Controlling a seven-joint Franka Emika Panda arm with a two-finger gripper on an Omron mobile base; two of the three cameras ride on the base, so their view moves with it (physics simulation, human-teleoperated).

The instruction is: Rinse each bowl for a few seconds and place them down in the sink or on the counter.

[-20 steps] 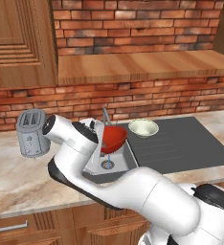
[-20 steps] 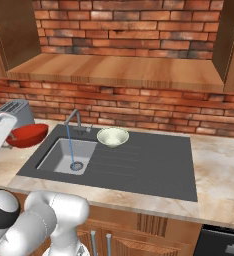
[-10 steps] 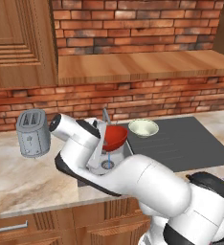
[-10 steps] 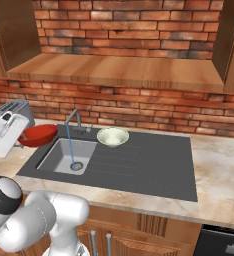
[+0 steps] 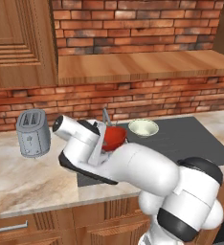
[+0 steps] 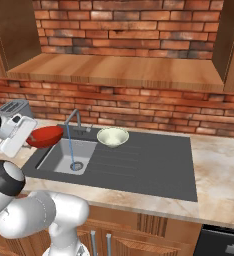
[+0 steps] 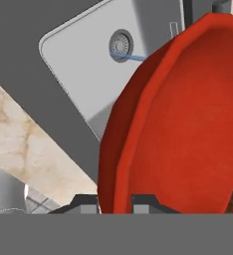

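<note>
We hold the red bowl [image 6: 45,136] by its rim, gripper [image 7: 115,201] pinched shut on it, at the sink's [image 6: 154,172] nine o'clock edge, tilted toward the faucet [image 6: 73,118] stream for rinsing; the cream bowl [image 6: 112,136] waits at twelve.

The glossy red bowl [image 6: 45,136] is up off the surface, tipped on its side at the left edge of the sink [image 6: 139,167], its rim clamped between the end effector [image 7: 115,201] fingers, while a thin blue stream drops from the slim faucet [image 6: 73,120] to the round drain [image 7: 120,44] in the square steel basin. The smaller cream-green bowl [image 6: 112,136] sits upright on the dark grey sink unit just right of the faucet, at the head of the ribbed drainboard. The beige marble tabletop [image 6: 220,175] wraps around the sink.
</note>
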